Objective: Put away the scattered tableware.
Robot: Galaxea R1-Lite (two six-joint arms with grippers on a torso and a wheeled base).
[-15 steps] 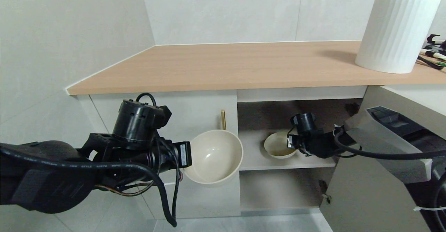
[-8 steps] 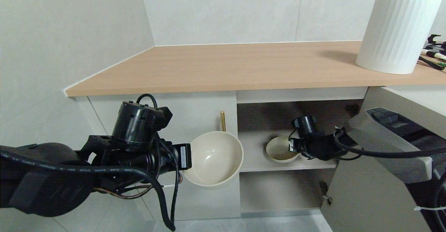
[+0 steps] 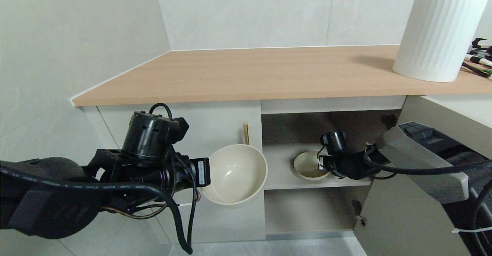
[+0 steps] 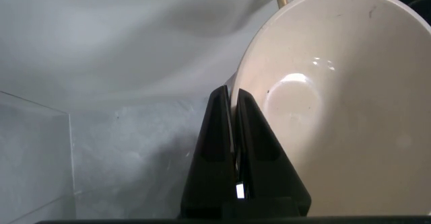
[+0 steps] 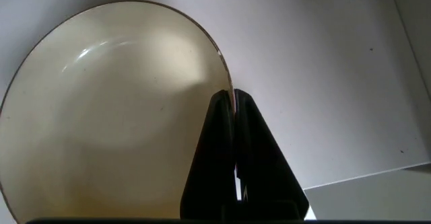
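A large cream bowl (image 3: 235,175) hangs tilted in front of the closed left cabinet door, and my left gripper (image 3: 203,173) is shut on its rim. In the left wrist view the two fingers (image 4: 219,133) pinch the bowl (image 4: 330,103) at its edge. A smaller cream bowl (image 3: 308,165) rests on the upper shelf (image 3: 280,167) of the open cabinet, with my right gripper (image 3: 322,163) shut on its rim. In the right wrist view the small bowl (image 5: 108,109) lies on the white shelf (image 5: 323,69), its edge clamped between the fingers (image 5: 219,126).
A gold handle (image 3: 246,132) stands on the closed left door beside the big bowl. The open right door (image 3: 403,194) hangs close to my right arm. A ribbed white canister (image 3: 438,37) and some utensils (image 3: 478,62) sit on the wooden counter (image 3: 246,71). A lower shelf (image 3: 307,210) lies below.
My right gripper has carried the small bowl slightly lower and further onto the shelf. The left arm and the large bowl have barely moved.
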